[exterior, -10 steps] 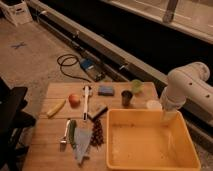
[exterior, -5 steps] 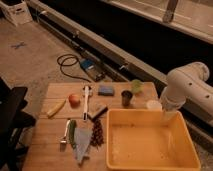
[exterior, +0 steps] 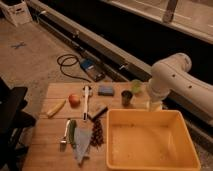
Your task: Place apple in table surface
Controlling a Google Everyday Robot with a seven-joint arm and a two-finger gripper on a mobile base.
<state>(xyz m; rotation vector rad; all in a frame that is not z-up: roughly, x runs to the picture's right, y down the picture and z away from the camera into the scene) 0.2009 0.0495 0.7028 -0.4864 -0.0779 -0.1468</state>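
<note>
The apple (exterior: pixel 74 100), small, round and orange-red, lies on the left part of the light brown wooden table surface (exterior: pixel 47 132). Nothing touches it. The white arm comes in from the right and bends down. My gripper (exterior: pixel 154 105) is at its lower end, just behind the far rim of the yellow tub, well to the right of the apple. Nothing shows in it.
A large yellow tub (exterior: pixel 150 140) fills the table's right half. A yellow banana piece (exterior: pixel 56 107), a white utensil (exterior: pixel 86 100), a dark grape bunch (exterior: pixel 97 132), a blue sponge (exterior: pixel 105 90), a dark cup (exterior: pixel 127 97), a green cup (exterior: pixel 136 86) and a grey cloth (exterior: pixel 82 146) lie around.
</note>
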